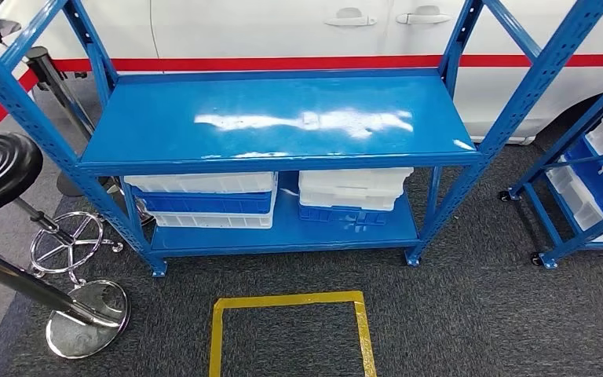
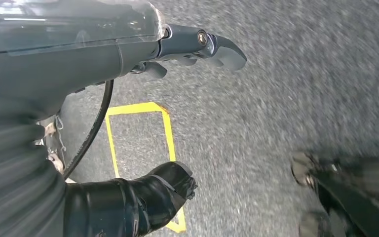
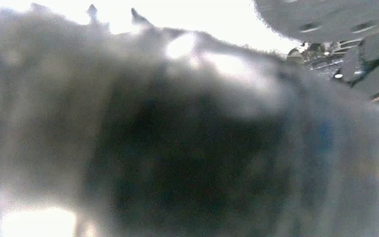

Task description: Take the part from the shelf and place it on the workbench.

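my left hand hangs over the carpet, fingers apart, holding nothing; my right hand's fingers i cannot tell. ahead stands the blue shelf; white bins below.

The right wrist view is a grey, out-of-focus mass with a dark centre; whether it is the right hand, and how its fingers lie, cannot be told. In the left wrist view the left hand is cut off at the nine o'clock edge, and blurred dark shapes sit at four o'clock over the grey carpet. In the head view the white and blue plastic bins on the blue metal shelf's lower level are half hidden by the upper deck, contents unseen. The black round stool is cropped at nine o'clock.
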Available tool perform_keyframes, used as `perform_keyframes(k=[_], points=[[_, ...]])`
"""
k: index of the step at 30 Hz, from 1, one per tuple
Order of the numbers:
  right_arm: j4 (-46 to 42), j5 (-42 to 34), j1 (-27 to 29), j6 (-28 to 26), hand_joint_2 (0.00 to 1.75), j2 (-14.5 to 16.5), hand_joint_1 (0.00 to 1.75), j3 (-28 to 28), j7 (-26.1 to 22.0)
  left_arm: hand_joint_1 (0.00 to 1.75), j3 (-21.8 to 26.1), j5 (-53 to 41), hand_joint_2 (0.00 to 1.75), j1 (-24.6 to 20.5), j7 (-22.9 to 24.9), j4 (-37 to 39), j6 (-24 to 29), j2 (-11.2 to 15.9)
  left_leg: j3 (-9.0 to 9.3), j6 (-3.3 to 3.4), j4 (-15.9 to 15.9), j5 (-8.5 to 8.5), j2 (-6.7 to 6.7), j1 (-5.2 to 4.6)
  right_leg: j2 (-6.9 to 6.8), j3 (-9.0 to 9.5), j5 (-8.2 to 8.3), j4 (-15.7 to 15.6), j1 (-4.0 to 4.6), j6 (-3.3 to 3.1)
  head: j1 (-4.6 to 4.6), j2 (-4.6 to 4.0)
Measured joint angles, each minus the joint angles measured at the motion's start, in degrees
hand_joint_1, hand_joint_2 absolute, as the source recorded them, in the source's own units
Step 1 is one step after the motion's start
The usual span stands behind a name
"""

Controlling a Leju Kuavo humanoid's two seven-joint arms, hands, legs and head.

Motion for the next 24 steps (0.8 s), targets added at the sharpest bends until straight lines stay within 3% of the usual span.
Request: perform_keyframes(k=[1, 4, 5, 9, 10, 13, 14, 16, 18, 20, 22, 24], points=[[-0.03, -0.37, -0.03, -0.17, 0.00, -0.02, 0.00, 0.00, 0.13, 0.00, -0.03, 0.00, 1.75, -0.04, -0.02, 0.00, -0.05, -0.07, 0.22, -0.35, 0.05, -0.18, 0.34, -0.11, -0.53, 0.94, 0.44, -1.87, 0.21, -0.35, -0.01, 0.01], [-0.14, -1.99, 0.14, -0.10, 1.31, -0.03, 0.00, -0.01, 0.16, 0.00, -0.09, 0.15, 1.75, -0.21, -0.16, 0.00, -0.44, -0.20, 0.89, -1.34, -0.26, -0.37, 1.08, -0.10, 0.21, 1.20, 0.49, -2.61, 0.51, -1.27, -0.02, 0.00], [-0.20, -2.50, 0.20, 0.06, 1.75, -0.03, 0.00, -0.01, 0.14, 0.00, -0.10, 0.25, 1.75, -0.18, -0.20, 0.00, -0.61, -0.26, 1.13, -1.31, -0.55, -0.26, 0.98, -0.11, 0.47, 1.46, 0.69, -2.99, 0.46, -1.40, -0.02, 0.01], [-0.23, -6.26, 0.19, 0.49, 1.75, -0.05, 0.00, 0.09, 3.51, 0.00, 0.33, 0.28, 1.75, -0.18, 0.52, -0.02, -1.65, -0.42, 1.46, 2.17, -1.44, 0.33, 0.37, -0.24, 0.81, 2.10, 1.19, -3.90, 0.33, -1.55, -0.12, 0.01], [-0.09, -7.77, 0.18, 0.31, 1.75, -0.09, 0.00, 0.21, 4.86, 0.00, 0.81, -0.04, 1.75, -0.20, 0.89, -0.07, -1.94, -0.44, 1.48, 2.36, -1.46, 0.40, 0.32, -0.25, 0.79, 2.12, 1.13, -3.89, 0.38, -1.67, -0.12, 0.01], [0.48, -11.97, 0.06, -1.18, 1.75, -0.37, 0.00, 0.83, 6.69, 0.00, 2.90, -1.82, 1.75, 0.02, 1.52, -0.41, -2.45, -0.58, 1.54, 2.08, -1.63, 0.48, 0.20, -0.13, 0.70, 2.16, 0.94, -3.81, 0.56, -1.97, -0.13, 0.01], [0.70, -13.16, 0.03, -1.81, 1.75, -0.56, 0.00, 1.24, 6.81, 0.00, 3.65, -2.54, 1.75, 0.12, 1.65, -0.58, -2.54, -0.66, 1.54, 1.73, -1.69, 0.51, 0.17, -0.06, 0.66, 2.15, 0.90, -3.77, 0.62, -2.03, -0.13, 0.01], [1.17, -15.39, 0.02, -3.08, 1.75, -1.03, 0.00, 2.49, 6.99, 0.00, 5.20, -3.98, 1.75, 0.31, 1.89, -1.02, -2.67, -0.82, 1.56, 0.30, -1.81, 0.51, 0.11, 0.12, 0.56, 2.07, 0.84, -3.64, 0.72, -2.13, -0.12, 0.01], [1.68, -17.51, 0.02, -4.31, 0.87, -1.58, 0.00, 4.17, 7.19, 0.00, 6.75, -5.36, 1.75, 0.52, 2.03, -1.51, -2.75, -0.98, 1.57, -1.11, -1.87, 0.45, 0.07, 0.28, 0.48, 2.00, 0.79, -3.49, 0.78, -2.19, -0.12, 0.01], [2.28, -19.68, 0.04, -5.56, 0.00, -2.15, 0.00, 6.19, 7.31, 0.00, 8.37, -6.78, 0.87, 0.75, 2.16, -2.07, -2.80, -1.12, 1.57, -1.51, -1.87, 0.42, 0.05, 0.32, 0.45, 1.99, 0.79, -3.43, 0.77, -2.20, -0.12, 0.01], [2.94, -21.86, 0.08, -6.84, 0.00, -2.74, 0.00, 8.48, 7.39, 0.00, 10.09, -8.23, 0.00, 1.00, 2.35, -2.65, -2.91, -1.22, 1.57, -1.54, -1.83, 0.42, 0.05, 0.29, 0.45, 2.02, 0.79, -3.42, 0.73, -2.19, -0.12, 0.01], [3.40, -23.38, 0.12, -7.74, 0.00, -3.15, 0.00, 10.17, 7.47, 0.00, 11.35, -9.24, 0.00, 1.16, 2.50, -3.05, -3.03, -1.26, 1.56, -1.54, -1.79, 0.42, 0.05, 0.26, 0.45, 2.05, 0.80, -3.42, 0.70, -2.19, -0.12, 0.01]])
